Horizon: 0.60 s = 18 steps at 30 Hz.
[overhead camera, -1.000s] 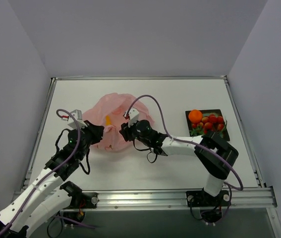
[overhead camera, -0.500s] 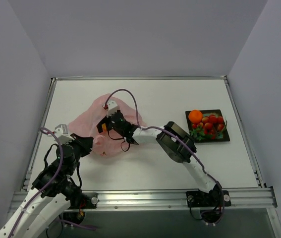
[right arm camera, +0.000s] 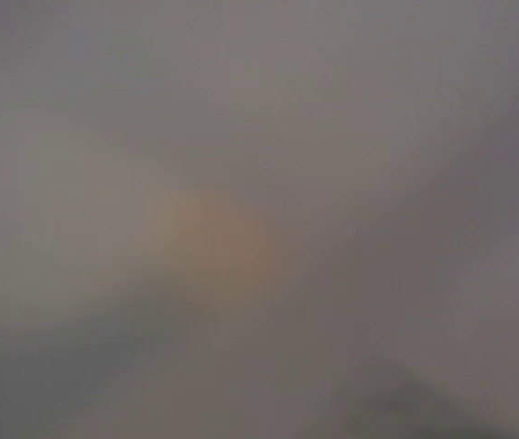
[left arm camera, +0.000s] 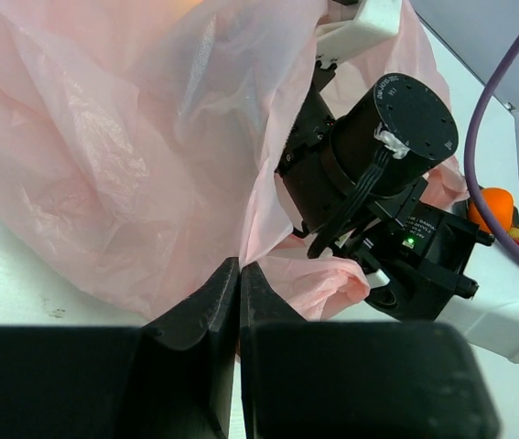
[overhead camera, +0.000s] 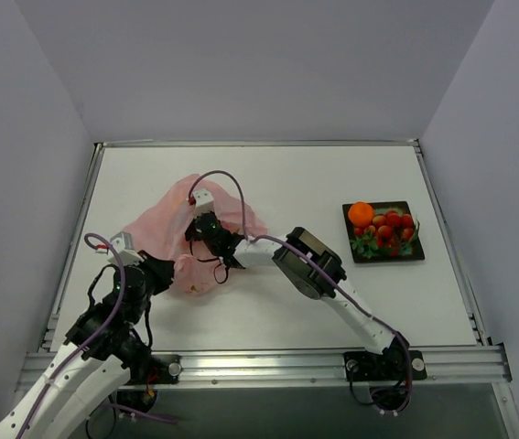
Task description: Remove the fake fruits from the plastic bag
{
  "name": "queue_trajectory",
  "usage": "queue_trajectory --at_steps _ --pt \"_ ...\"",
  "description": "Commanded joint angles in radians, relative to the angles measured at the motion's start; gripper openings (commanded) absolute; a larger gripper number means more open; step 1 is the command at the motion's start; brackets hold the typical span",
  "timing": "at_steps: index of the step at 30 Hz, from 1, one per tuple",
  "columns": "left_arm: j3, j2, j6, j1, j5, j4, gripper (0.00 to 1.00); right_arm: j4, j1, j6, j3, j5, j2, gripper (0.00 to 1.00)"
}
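The pink plastic bag [overhead camera: 163, 224] lies crumpled left of the table's middle. My left gripper [overhead camera: 169, 272] is shut on its near edge; in the left wrist view the jaws [left arm camera: 239, 271] pinch a fold of the bag [left arm camera: 103, 155]. My right arm's wrist [overhead camera: 210, 229] reaches into the bag's mouth from the right, and its fingers are hidden inside. The right wrist view is all blur with a faint orange patch [right arm camera: 213, 247]. An orange ball [overhead camera: 361, 213] and red berries [overhead camera: 392, 227] lie on the tray. No fruit shows clearly in the bag.
The black-rimmed tray [overhead camera: 416, 256] sits at the right side of the table. The right arm's black wrist body [left arm camera: 378, 155] fills the bag's opening in the left wrist view. A metal rail [overhead camera: 268, 366] runs along the near edge.
My right gripper has moved left and deeper into the bag. My left arm has drawn back toward the near left with the bag's edge in its jaws.
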Motion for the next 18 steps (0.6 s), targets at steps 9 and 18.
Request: queue_trajectory --at_steps 9,18 --pt "0.05 0.11 0.056 0.008 -0.022 0.154 0.02 0.221 -0.004 0.024 -0.414 -0.112 -0.352 0.19" --pt "0.082 0.211 0.091 0.011 -0.038 0.308 0.02 0.165 0.016 0.11 -0.687 -0.185 -0.615 0.18"
